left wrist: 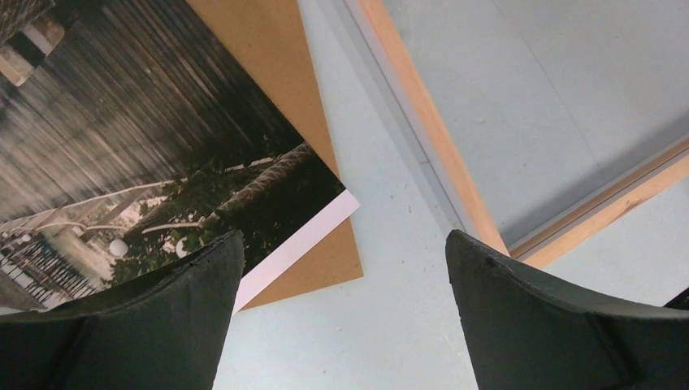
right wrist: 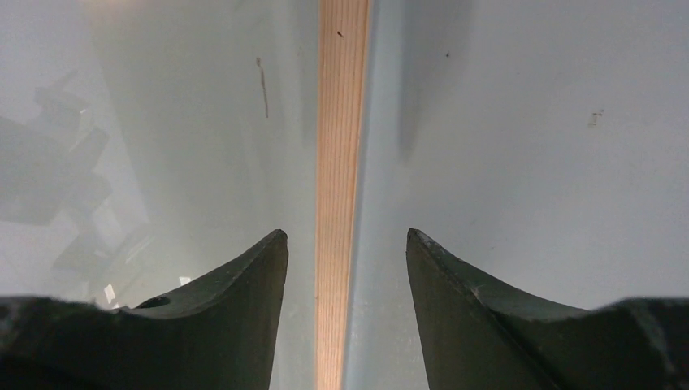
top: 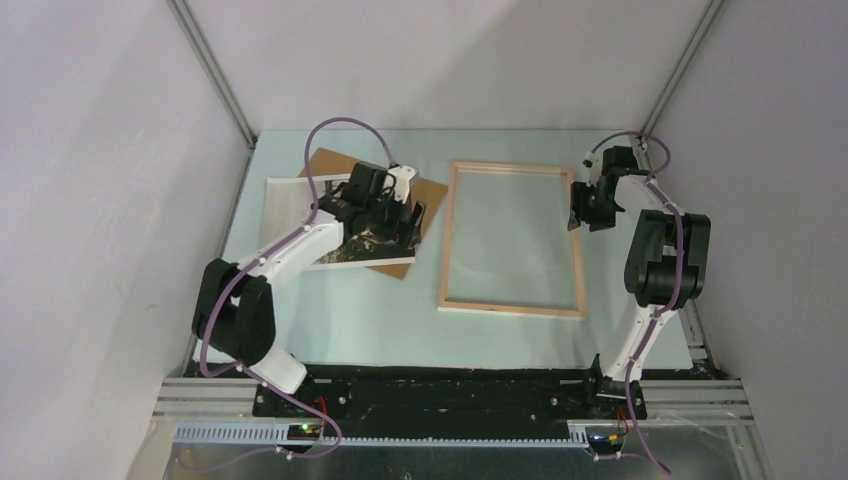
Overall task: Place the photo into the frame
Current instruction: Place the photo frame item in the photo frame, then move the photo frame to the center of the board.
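The photo (top: 368,247) lies at the table's left, on top of a brown backing board (top: 335,165). In the left wrist view the photo (left wrist: 138,146) shows a dark boardwalk scene with a white border. My left gripper (top: 410,222) hovers over its right corner, open (left wrist: 343,237), with nothing between the fingers. The frame (top: 510,308) lies flat mid-table, bare-wood side up. My right gripper (top: 580,215) is at its right rail. There it (right wrist: 347,234) stands open astride the wooden rail (right wrist: 341,122), with a gap on each side.
The backing board's corner (left wrist: 325,268) juts out under the photo, close to the frame's near corner (left wrist: 479,219). Grey enclosure walls with aluminium posts (top: 215,75) close in the table at left, right and back.
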`<state>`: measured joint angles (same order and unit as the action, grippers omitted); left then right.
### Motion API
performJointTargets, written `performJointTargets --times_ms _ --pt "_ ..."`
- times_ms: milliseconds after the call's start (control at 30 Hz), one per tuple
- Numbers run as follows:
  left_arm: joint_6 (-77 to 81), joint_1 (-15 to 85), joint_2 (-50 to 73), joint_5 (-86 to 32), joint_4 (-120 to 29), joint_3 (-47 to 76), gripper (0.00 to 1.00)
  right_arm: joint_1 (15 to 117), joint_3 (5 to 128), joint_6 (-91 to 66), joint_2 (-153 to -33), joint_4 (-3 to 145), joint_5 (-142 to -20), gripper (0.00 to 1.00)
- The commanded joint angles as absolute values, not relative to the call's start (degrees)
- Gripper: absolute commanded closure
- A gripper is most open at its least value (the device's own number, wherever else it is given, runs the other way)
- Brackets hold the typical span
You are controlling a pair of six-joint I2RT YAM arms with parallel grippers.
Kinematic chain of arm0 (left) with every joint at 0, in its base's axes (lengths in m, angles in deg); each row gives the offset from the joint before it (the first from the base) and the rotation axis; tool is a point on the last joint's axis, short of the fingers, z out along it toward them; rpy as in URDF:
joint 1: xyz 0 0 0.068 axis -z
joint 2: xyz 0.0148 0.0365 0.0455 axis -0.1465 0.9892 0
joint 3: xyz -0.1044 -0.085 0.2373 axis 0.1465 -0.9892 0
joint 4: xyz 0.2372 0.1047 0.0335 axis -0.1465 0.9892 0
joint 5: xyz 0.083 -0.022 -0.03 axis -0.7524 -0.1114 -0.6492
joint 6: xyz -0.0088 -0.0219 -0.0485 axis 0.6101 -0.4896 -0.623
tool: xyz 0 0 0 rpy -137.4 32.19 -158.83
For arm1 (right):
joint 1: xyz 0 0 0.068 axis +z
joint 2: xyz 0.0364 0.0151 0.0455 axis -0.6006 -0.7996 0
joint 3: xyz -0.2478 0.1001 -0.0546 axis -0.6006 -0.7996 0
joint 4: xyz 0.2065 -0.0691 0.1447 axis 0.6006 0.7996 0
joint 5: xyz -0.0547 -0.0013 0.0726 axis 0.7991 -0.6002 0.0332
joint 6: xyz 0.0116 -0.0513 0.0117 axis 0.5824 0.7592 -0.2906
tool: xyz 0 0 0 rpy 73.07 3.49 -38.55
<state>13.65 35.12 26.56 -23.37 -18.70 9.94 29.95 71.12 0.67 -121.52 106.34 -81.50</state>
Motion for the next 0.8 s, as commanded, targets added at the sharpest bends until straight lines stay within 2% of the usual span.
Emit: performJointTargets --times_ms 0,167,533,767 --pt "16.4 34.3 22.5 -25.1 -19.8 8.8 0.01 30.1 71.1 1.4 -123.5 104.6 -81.1 0.41" --pt "16.4 33.5 21.8 -25.3 -19.8 7.4 0.02 30.1 71.2 0.9 -125.2 104.7 -81.9 0.48" --pt "16.3 30.0 19.3 -25.5 -19.8 5.7 0.02 29.6 72.2 0.5 -126.4 105.1 -83.0 0.8" --pt "16.1 24.8 16.6 -25.6 -19.6 3.4 0.02 28.1 73.2 0.3 -126.2 105.5 -83.8 0.93"
